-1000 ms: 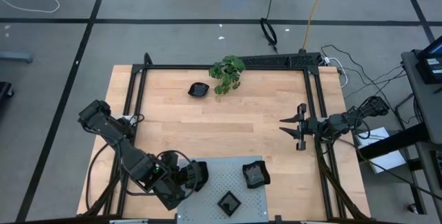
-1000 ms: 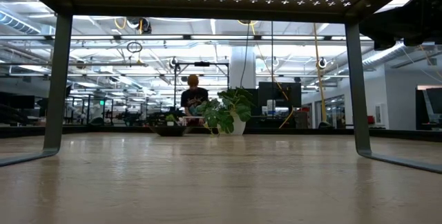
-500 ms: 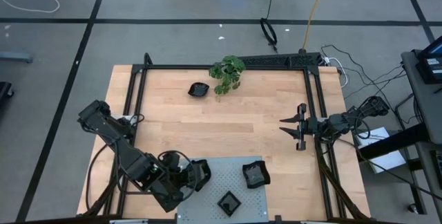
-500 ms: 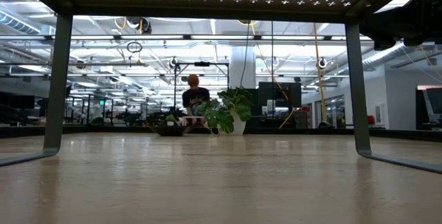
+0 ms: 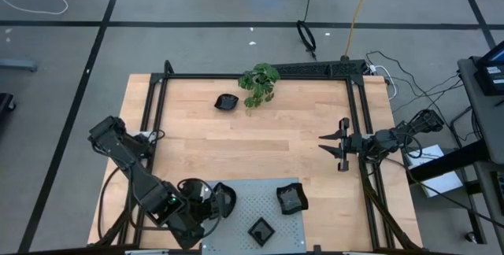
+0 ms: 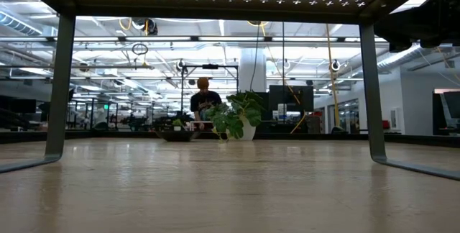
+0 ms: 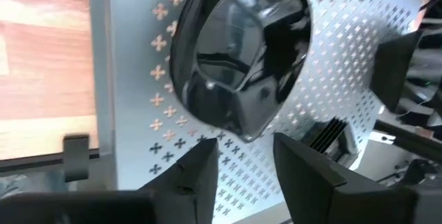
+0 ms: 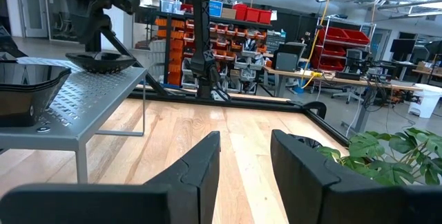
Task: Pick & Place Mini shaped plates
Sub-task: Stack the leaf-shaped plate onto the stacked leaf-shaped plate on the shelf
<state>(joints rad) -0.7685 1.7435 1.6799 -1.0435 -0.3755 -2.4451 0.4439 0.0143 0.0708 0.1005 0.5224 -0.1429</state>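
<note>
A light wooden table (image 5: 260,141) framed by black rails carries a potted green plant (image 5: 258,84) near its far edge, with one mini shaped plate (image 5: 226,101) just beside it. At the near edge stands a grey perforated metal panel (image 5: 244,208) on legs, bearing three more black plates (image 5: 290,198) (image 5: 260,229).

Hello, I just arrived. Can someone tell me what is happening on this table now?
A two-arm robot is sorting small black plates. The left gripper is open at the far-left corner of the grey perforated panel, right by a plate lying there. Two more plates sit on the panel, and another one lies beside the plant. The right gripper waits, open, at the table's right side.
</note>
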